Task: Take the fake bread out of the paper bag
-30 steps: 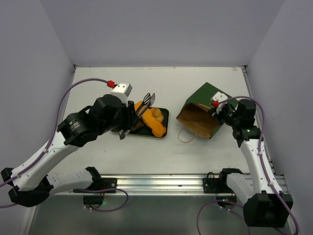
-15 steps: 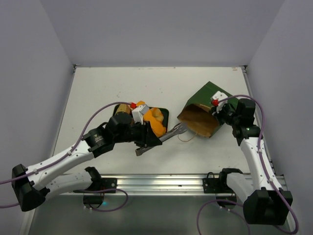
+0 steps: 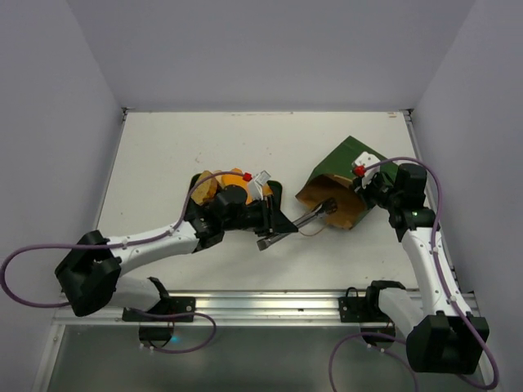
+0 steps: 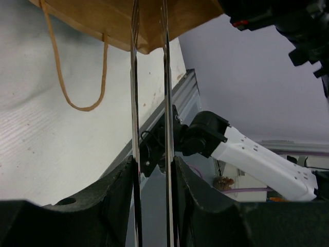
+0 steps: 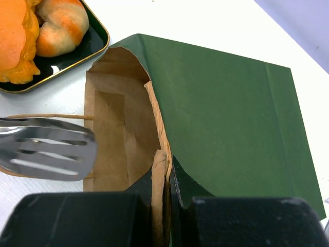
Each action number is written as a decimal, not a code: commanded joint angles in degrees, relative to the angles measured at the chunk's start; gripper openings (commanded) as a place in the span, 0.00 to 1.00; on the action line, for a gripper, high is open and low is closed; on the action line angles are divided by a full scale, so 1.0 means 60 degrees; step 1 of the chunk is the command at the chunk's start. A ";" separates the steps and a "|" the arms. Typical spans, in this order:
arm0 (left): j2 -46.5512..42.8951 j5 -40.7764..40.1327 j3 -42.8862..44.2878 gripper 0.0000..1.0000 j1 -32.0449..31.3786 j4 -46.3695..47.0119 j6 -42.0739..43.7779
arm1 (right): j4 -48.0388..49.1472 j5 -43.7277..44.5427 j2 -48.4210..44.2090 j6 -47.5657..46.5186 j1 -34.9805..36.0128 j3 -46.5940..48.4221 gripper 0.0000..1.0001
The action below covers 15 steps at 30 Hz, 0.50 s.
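Left gripper [image 3: 274, 222], pinching the metal tongs [image 3: 315, 214], aims them rightward along their long axis into the left-facing mouth of the paper bag [image 3: 350, 163], whose rim the right gripper [image 3: 365, 186] clamps.

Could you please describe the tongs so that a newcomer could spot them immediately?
Find the dark green paper bag lying on the table's right side. At its brown mouth are the metal tongs, a slim pair with slotted tips, held by the left gripper. Unlike the orange bread nearby, they are bare shiny metal.
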 commanded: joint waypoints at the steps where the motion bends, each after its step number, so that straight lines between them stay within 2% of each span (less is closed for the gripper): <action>1: 0.0581 -0.0297 0.0379 0.39 0.0078 0.1576 -0.0547 | -0.0001 -0.0226 0.0006 -0.0102 -0.0048 0.0381 0.00; 6: 0.1740 -0.1087 0.0863 0.40 0.0093 0.2161 -0.1176 | -0.0015 -0.0329 0.0021 -0.0088 -0.0034 0.0351 0.00; 11: 0.3453 -0.1747 0.1492 0.41 0.0078 0.3172 -0.2406 | 0.0028 -0.0372 0.0006 -0.0131 -0.0034 0.0307 0.00; 15: 0.4508 -0.2391 0.2311 0.42 0.0049 0.3291 -0.3168 | 0.0043 -0.0402 -0.0009 -0.0146 -0.0034 0.0263 0.00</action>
